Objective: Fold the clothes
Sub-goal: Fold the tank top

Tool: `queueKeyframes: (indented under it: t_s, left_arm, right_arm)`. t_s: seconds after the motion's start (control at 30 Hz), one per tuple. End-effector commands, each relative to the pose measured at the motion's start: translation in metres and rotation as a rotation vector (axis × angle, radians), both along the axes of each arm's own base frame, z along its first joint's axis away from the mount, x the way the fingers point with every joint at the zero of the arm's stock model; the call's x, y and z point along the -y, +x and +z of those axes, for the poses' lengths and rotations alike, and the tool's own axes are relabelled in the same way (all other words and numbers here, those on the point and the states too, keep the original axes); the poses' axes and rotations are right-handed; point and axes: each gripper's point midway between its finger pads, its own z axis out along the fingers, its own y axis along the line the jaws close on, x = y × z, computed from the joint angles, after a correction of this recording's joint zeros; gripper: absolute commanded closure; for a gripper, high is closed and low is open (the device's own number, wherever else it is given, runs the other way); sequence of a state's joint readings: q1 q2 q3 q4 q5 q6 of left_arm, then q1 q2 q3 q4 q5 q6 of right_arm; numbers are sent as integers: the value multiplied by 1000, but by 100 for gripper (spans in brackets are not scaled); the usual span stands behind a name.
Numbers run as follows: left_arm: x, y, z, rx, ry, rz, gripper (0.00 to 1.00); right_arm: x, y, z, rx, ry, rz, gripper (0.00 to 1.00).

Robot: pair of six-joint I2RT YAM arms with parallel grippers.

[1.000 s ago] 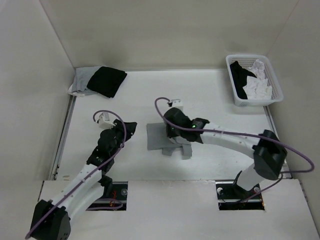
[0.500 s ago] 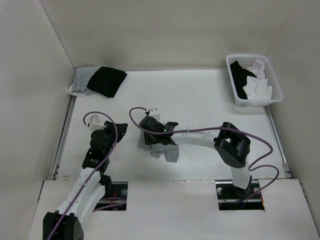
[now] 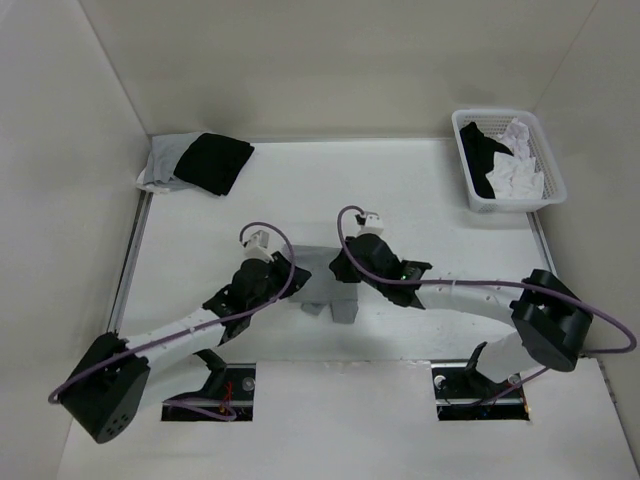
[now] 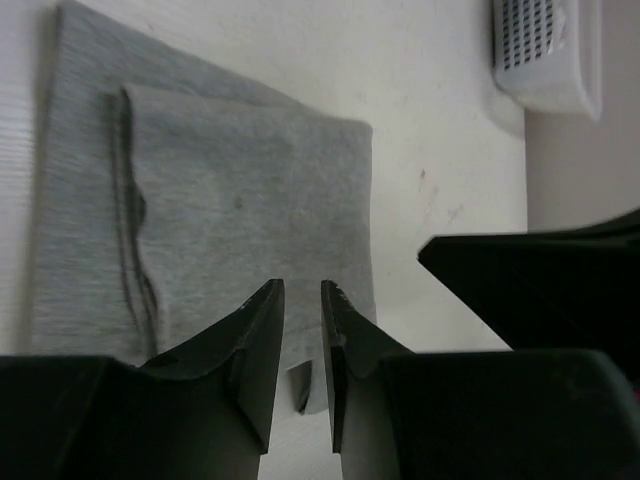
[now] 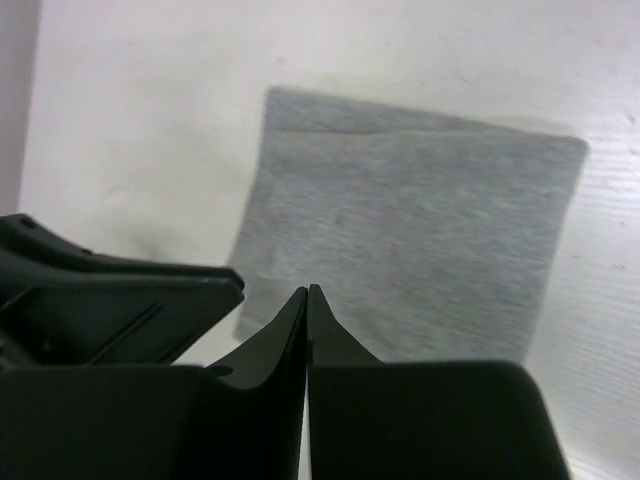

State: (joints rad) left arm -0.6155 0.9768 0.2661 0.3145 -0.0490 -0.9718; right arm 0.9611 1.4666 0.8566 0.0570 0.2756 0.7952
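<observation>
At mid-table the grey top (image 3: 335,305) lies three o'clock of my barely parted left gripper (image 4: 302,290), nine o'clock of my closed right gripper (image 5: 306,292).

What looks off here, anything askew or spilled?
The grey top mid-table is folded unevenly. In the left wrist view its upper layer sits inset from the lower, leaving a bare strip along one side, and a small flap pokes past the edge nearest the left gripper. Nothing looks spilled or damaged.
</observation>
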Motion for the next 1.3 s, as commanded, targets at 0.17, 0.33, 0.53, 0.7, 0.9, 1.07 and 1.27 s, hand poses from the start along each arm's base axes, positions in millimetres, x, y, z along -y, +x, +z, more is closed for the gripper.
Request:
queueKeyframes:
  t_s: [0.17, 0.33, 0.53, 0.7, 0.9, 1.07, 1.27]
  left_arm:
    - [11, 2, -26, -20, 9, 28, 82]
    - [-3, -10, -54, -75, 53, 41, 82]
    - [-17, -11, -51, -55, 43, 76, 78]
    - [-26, 1, -12, 51, 42, 94, 72]
    - [-72, 18, 11, 105, 179, 201, 62]
    - [-124, 29, 16, 67, 264, 340, 52]
    - [-163, 28, 0, -55, 296, 459, 46]
  right_arm:
    - [-1, -8, -37, -62, 101, 12, 94]
    - [11, -18, -61, -105, 106, -11, 94]
    - [27, -32, -72, -134, 116, -28, 87]
    - [34, -36, -22, -36, 187, 6, 72]
    - [76, -9, 62, 195, 229, -51, 63]
    - [138, 31, 112, 342, 294, -248, 54]
    - [186, 62, 77, 371, 271, -429, 51]
